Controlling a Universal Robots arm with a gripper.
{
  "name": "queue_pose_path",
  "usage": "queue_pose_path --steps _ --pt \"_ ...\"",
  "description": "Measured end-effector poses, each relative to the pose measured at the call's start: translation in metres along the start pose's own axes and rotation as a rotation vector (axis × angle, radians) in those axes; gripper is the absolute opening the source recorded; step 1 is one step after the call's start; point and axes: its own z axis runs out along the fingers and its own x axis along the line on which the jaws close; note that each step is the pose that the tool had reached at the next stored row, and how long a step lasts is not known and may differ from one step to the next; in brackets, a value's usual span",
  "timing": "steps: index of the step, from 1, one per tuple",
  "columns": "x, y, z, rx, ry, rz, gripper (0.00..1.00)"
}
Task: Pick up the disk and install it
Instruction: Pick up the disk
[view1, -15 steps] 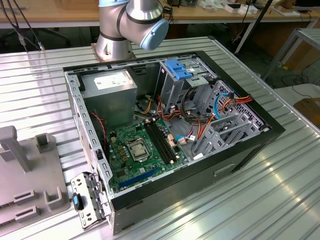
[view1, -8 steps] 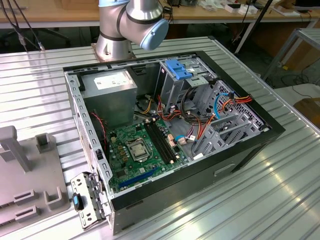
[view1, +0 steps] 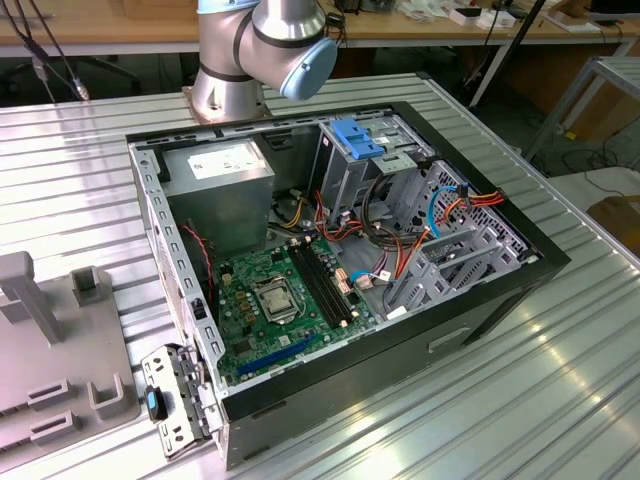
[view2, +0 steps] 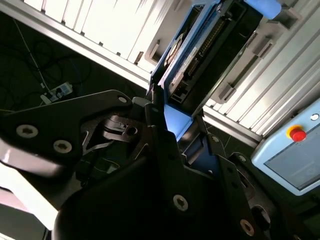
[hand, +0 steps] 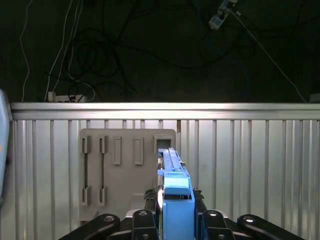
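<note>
Exterior view first: the case (view1: 420, 335) lies open on the ribbed surface (view1: 520, 400), with the arm (view1: 250, 50) bolted just behind it. The drive cage (view1: 355, 150) with its blue latch sits at the far end of the case, and a tangle of cables (view1: 385, 215) lies right beside it. The grey holder (view1: 60, 400) is off at the exterior view's left, well apart from the case. In the second wrist view the end effector (view2: 172, 127) is clamped on the disk (view2: 196, 60), jaws pressed against its two flat sides. You can see the dark body edge-on, with blue rails along it and the connector pins showing. There's also a pendant (view2: 292, 155) with a red button off to one side. In the first wrist view the disk (hand: 172, 172) runs straight out from the end effector (hand: 175, 202) toward a slot in the holder (hand: 120, 175). I honestly can't tell if the far end is touching that slot or hanging just clear of it. So I'd call this the pick-up stage, with the grip made and the disk over by the holder, nowhere near the cage. Doing it well probably means keeping the disk in line with the slot so the rails don't bind. The clamp should stay square, because a skewed disk could snag those cables.
</note>
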Motion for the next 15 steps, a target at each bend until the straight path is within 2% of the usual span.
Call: queue_pose_path --steps 3,6,8,15 --pt "-0.0001 -0.0002 -0.0104 0.0001 -0.0001 0.0 0.37" --pt "-0.0002 -0.0004 -0.0168 0.0 -0.0001 0.0 0.37" --pt "-0.0003 -0.0006 -0.0246 -0.0002 0.0001 0.0 0.37" --pt "-0.0005 -0.0009 -0.0414 0.0001 -0.0001 0.0 0.37"
